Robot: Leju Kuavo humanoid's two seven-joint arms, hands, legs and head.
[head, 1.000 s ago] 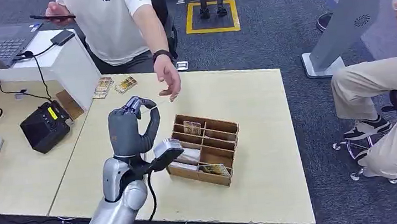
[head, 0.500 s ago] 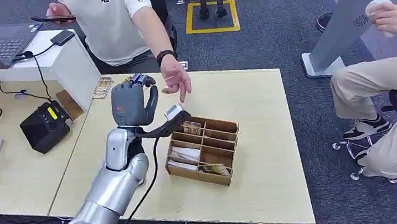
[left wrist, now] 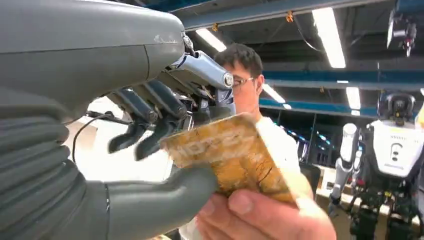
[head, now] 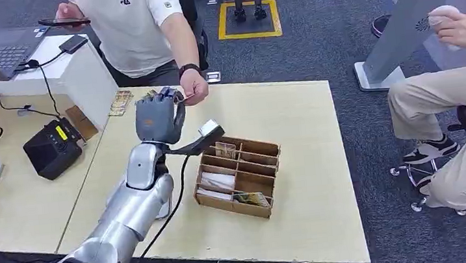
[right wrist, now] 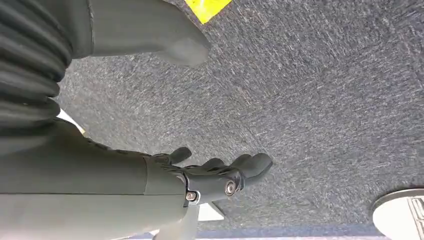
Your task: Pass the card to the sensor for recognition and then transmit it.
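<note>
L hand (head: 158, 118) w/ card (left wrist: 227, 152) up to person's hand (head: 194, 86)

A small dark logo reading "FILA" sits on the chest of the white shirt (head: 131, 24) worn by the person sitting behind the table. The card (left wrist: 230, 152) in the left wrist view bears pale lettering across its face, too blurred to read.

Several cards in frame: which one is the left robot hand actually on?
The card at the table's far edge, gripped by the left robot hand and also by the person's hand. The others lie in the wooden box or loose on the table.
</note>
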